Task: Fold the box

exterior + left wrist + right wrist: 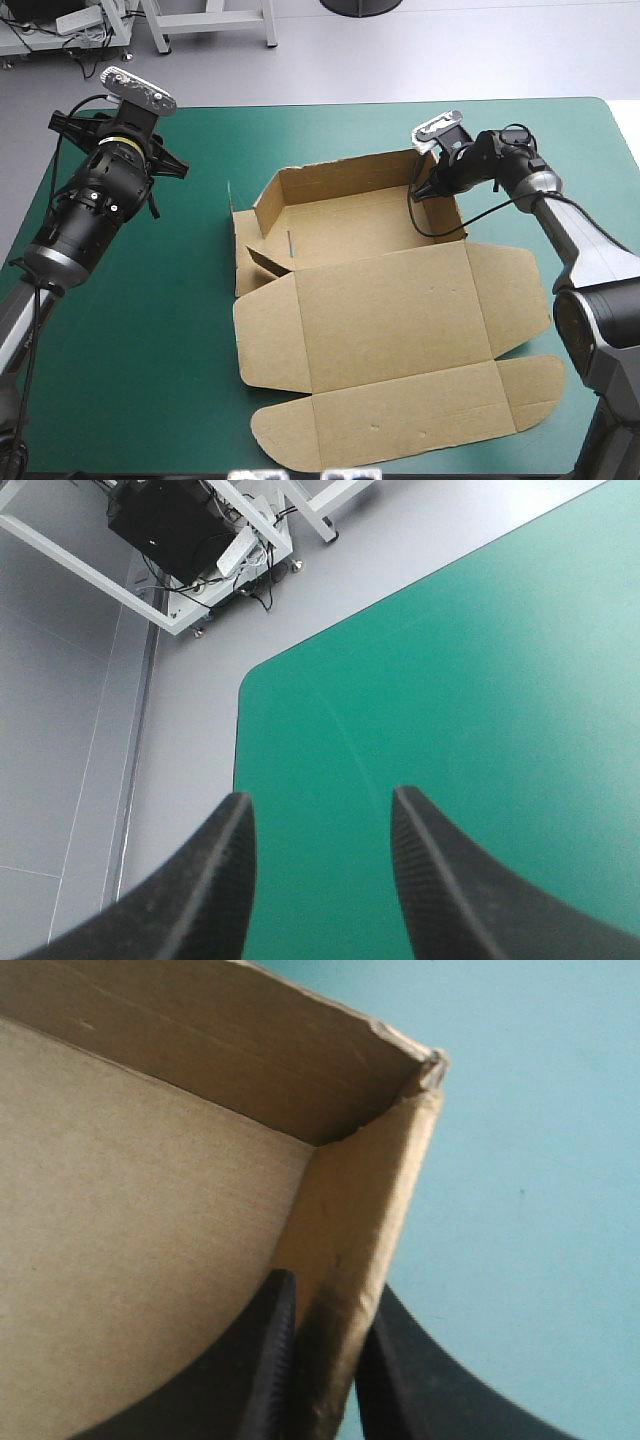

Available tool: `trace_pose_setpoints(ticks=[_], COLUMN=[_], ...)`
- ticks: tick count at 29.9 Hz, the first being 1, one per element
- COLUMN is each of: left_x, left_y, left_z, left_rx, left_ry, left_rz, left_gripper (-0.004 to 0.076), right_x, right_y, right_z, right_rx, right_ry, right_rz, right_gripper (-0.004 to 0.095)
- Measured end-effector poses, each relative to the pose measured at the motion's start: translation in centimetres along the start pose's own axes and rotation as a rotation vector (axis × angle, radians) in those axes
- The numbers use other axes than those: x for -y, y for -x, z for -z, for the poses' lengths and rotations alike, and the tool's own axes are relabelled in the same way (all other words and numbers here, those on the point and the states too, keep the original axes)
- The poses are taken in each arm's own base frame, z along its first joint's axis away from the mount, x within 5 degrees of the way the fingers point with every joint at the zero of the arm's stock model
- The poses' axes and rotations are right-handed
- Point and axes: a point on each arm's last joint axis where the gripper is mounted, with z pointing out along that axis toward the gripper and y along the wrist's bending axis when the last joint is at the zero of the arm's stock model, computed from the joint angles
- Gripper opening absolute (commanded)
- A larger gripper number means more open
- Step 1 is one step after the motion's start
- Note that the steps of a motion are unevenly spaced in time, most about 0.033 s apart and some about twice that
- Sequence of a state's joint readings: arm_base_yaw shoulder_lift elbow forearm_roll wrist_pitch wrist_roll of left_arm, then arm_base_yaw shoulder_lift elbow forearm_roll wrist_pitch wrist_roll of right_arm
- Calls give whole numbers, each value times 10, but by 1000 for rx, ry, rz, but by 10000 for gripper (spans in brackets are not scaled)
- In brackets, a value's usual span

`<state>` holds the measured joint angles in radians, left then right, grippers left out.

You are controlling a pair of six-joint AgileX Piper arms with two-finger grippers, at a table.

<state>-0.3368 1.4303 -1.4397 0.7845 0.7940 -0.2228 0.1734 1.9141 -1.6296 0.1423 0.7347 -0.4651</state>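
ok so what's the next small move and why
Probably bring the left claw across to the box's left flaps. It hangs open over bare teal-green cover, apart from the box, while the right claw is opening around the right wall, and the left flaps look untucked.

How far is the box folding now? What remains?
Done: the box has its far and right walls standing. Now: the right gripper is opening around the right wall. To do: the left-side flaps lean loose, the lid lies flat; the left gripper is open, away over the teal-green cover.
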Motion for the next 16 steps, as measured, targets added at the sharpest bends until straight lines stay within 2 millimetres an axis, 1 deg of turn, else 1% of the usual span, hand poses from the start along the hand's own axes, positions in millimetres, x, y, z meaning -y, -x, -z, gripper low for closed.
trace_pose_setpoints(ticks=[5, 6, 10, 13, 16], left_x=[0, 0, 0, 0, 0], left_y=[0, 0, 0, 0, 0], left_z=[0, 0, 0, 0, 0], left_rx=[0, 0, 0, 0, 0], left_ry=[0, 0, 0, 0, 0], left_rz=[0, 0, 0, 0, 0], left_gripper=[311, 311, 311, 311, 311], right_x=[3, 3, 3, 3, 3], right_y=[-3, -3, -2, 4, 17], right_z=[-4, -5, -4, 5, 26], right_rx=[-13, -13, -5, 6, 41], right_ry=[-30, -30, -33, -25, -12], right_rz=[46, 48, 45, 34, 14], right_gripper=[434, 447, 448, 448, 448])
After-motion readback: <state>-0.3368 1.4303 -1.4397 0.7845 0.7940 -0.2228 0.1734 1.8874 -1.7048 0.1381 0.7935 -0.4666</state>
